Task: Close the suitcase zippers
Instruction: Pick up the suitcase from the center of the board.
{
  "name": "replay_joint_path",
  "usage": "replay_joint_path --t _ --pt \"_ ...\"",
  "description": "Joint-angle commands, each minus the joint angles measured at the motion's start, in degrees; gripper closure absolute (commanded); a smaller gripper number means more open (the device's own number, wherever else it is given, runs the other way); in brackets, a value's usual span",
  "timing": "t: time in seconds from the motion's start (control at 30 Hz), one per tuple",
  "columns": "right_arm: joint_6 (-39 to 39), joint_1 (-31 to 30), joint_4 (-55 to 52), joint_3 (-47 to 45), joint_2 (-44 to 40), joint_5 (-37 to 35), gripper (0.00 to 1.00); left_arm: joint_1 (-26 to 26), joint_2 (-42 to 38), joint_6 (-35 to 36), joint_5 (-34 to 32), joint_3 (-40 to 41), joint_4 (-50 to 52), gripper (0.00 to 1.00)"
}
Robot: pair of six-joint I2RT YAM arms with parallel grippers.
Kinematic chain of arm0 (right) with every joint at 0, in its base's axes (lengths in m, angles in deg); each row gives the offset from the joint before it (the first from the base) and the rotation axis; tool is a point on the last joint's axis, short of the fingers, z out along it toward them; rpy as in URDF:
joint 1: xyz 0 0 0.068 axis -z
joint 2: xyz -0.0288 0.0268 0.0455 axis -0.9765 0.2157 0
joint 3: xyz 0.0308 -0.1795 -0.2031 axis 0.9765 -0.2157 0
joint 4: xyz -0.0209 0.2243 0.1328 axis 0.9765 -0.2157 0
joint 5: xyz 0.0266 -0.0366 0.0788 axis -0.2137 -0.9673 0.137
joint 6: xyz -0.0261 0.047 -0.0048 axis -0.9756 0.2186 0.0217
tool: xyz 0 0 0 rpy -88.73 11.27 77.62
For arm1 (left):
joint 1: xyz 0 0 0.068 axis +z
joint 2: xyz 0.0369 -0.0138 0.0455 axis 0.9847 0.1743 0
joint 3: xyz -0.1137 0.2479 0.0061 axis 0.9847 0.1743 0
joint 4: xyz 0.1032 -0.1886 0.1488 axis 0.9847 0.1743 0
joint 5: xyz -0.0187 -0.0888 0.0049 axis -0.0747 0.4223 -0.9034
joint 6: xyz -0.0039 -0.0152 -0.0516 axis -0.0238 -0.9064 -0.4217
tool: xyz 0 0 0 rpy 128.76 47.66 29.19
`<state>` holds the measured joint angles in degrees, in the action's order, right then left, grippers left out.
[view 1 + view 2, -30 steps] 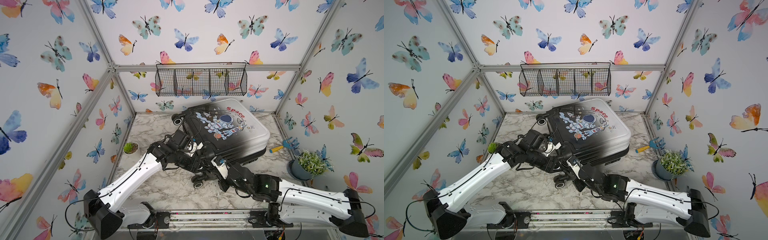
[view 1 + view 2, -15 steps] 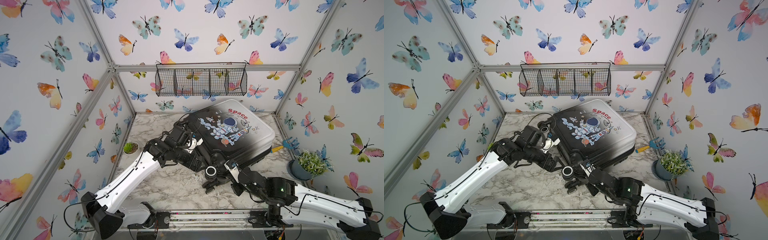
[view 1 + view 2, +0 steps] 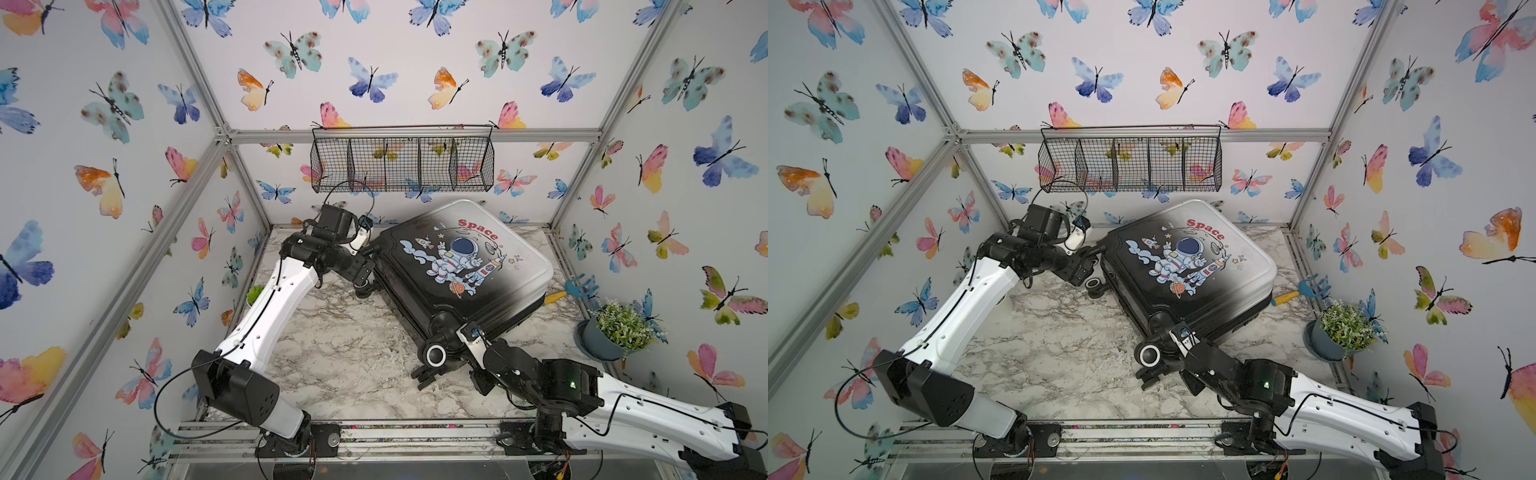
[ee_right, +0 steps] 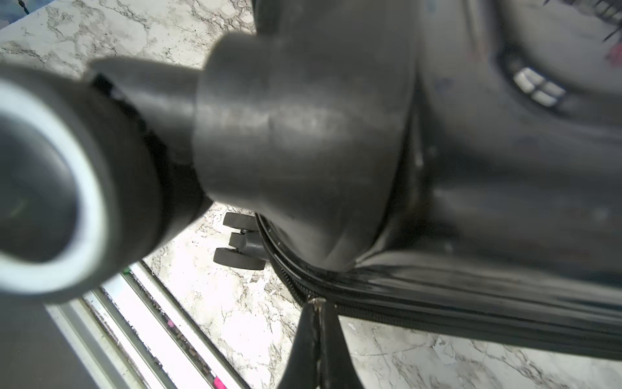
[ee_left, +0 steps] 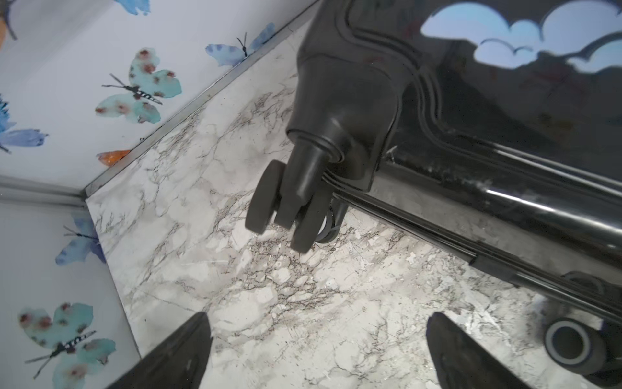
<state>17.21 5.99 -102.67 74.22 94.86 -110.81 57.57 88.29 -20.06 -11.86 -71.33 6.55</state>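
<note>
On a marble tabletop [image 3: 353, 365], the right gripper [image 4: 315, 311] pinches a zipper pull [image 4: 315, 300] at the near corner of the suitcase [image 3: 465, 266], apparently to draw it along; the left gripper [image 5: 316, 321] hangs open, empty.

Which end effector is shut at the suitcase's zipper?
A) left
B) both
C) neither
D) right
D: the right end effector has its tips pressed together at the zipper of the suitcase, while the left end effector is open above the table.
</note>
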Motion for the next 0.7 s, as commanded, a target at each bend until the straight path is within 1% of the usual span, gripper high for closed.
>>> replay_joint_path --t 0.0,0.03,0.07,0.13,0.27,0.43,0.53,0.63,0.67 --pt "1.0 0.1 4.97 1.6 -2.01 -2.71 0.96 5.49 3.56 6.49 0.99 -2.38 -3.22 0.01" --pt "1.0 0.11 4.91 1.6 -2.1 -2.71 0.96 7.17 4.38 6.23 4.57 -2.92 -3.62 0.0" --pt "1.06 0.14 4.97 1.6 -2.19 -2.71 0.96 7.85 5.11 6.72 6.8 -2.83 -3.95 0.01" --pt "1.03 0.1 4.92 1.59 -2.04 -2.87 0.96 7.57 6.18 9.41 9.53 -2.11 -3.77 0.02" --pt "0.93 0.18 4.8 1.86 -1.24 -3.07 0.96 7.02 8.35 10.81 12.64 -2.51 -5.72 0.03" --pt "0.67 0.18 4.97 2.03 -0.52 -2.72 0.96 7.01 11.87 9.39 18.44 -5.82 -6.3 0.04" --pt "0.84 0.18 4.79 2.03 -0.61 -3.06 0.96 6.92 13.66 10.14 19.34 -5.58 -5.28 0.1" --pt "1.02 0.2 4.66 2.03 -0.79 -3.42 0.96 6.84 14.4 10.69 18.02 -4.89 -5.19 0.18" --pt "1.02 0.2 4.69 2.03 -0.66 -3.38 0.96 6.84 14.63 10.68 17.6 -4.93 -5.32 0.23"
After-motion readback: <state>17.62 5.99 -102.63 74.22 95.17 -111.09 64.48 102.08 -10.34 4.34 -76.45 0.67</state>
